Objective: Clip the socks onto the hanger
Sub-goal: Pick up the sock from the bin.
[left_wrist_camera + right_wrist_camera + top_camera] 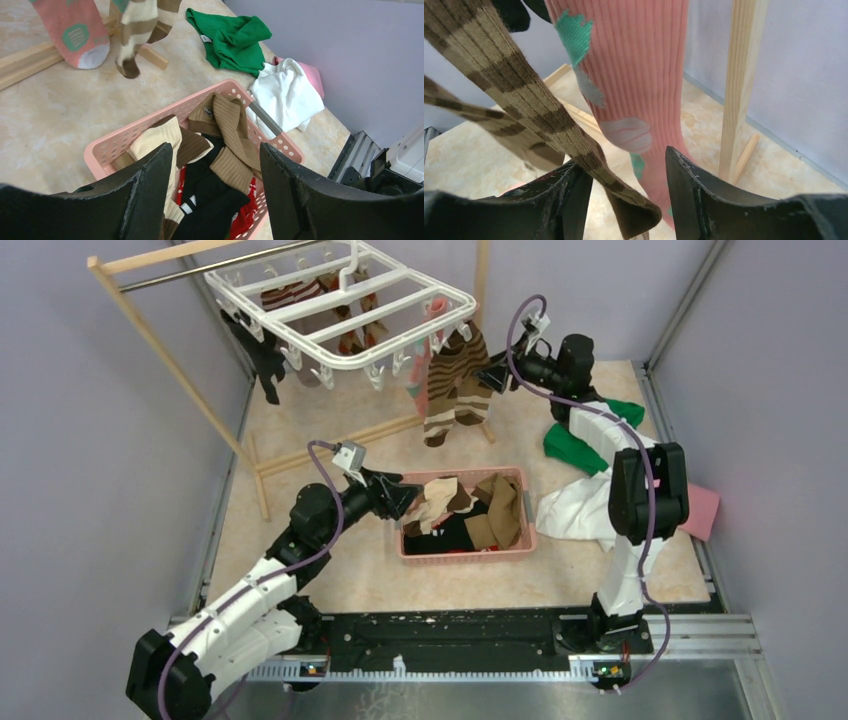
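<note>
The white hanger [340, 302] hangs from the rod at the back, with black [266, 362], pink-teal [432, 338] and brown-cream striped socks [455, 388] clipped to it. My right gripper [497, 376] is beside the striped sock. In the right wrist view the right gripper [629, 186] is open. The striped sock's [524, 102] toe lies loose between the fingers, near the right one, and the pink sock [634, 75] hangs behind. My left gripper [405, 498] is open and empty over the pink basket's [465, 552] left end. Under the left gripper [216, 172] lie cream-brown [160, 139], tan ribbed [230, 120] and black socks [215, 200].
A wooden rack [180, 370] with a metal rod carries the hanger, and its feet run across the floor behind the basket. Green [590, 435], white [575, 505] and pink cloths [702, 510] lie at the right. A rack post [739, 85] stands close behind the right gripper.
</note>
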`<state>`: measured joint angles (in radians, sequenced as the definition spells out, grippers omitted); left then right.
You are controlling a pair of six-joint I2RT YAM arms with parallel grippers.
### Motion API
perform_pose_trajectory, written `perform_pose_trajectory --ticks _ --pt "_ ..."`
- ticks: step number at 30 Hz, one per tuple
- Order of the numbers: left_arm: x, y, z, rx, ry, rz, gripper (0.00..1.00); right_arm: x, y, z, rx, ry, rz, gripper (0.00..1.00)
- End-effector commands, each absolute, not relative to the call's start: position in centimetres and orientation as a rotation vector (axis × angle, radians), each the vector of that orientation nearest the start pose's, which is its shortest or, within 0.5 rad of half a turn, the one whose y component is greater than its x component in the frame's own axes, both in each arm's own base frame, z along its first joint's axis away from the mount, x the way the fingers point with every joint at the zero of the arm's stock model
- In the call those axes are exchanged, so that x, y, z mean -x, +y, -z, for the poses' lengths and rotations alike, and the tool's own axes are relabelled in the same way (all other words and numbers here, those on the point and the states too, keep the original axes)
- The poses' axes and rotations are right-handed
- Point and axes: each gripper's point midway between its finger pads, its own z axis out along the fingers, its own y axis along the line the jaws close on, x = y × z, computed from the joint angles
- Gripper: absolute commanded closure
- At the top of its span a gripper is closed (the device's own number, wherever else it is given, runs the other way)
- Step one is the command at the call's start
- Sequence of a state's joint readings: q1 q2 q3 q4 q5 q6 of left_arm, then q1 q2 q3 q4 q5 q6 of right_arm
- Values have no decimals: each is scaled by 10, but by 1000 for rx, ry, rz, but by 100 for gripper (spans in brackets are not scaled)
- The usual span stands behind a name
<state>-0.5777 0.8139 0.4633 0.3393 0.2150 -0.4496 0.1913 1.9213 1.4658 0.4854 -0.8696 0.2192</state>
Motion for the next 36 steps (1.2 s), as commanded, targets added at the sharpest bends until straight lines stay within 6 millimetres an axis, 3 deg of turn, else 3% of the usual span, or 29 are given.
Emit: perform_pose_trajectory --ticks 1,18,36 --pt "-246 -223 -244 -287 1610 941 29 -481 236 -334 737 1350 -959 45" --pt "-245 -217 -243 -275 1610 922 29 -452 236 -338 756 1360 -1019 41" --pt "-248 -212 -244 -328 1627 846 27 -399 216 -344 871 1353 -1033 37"
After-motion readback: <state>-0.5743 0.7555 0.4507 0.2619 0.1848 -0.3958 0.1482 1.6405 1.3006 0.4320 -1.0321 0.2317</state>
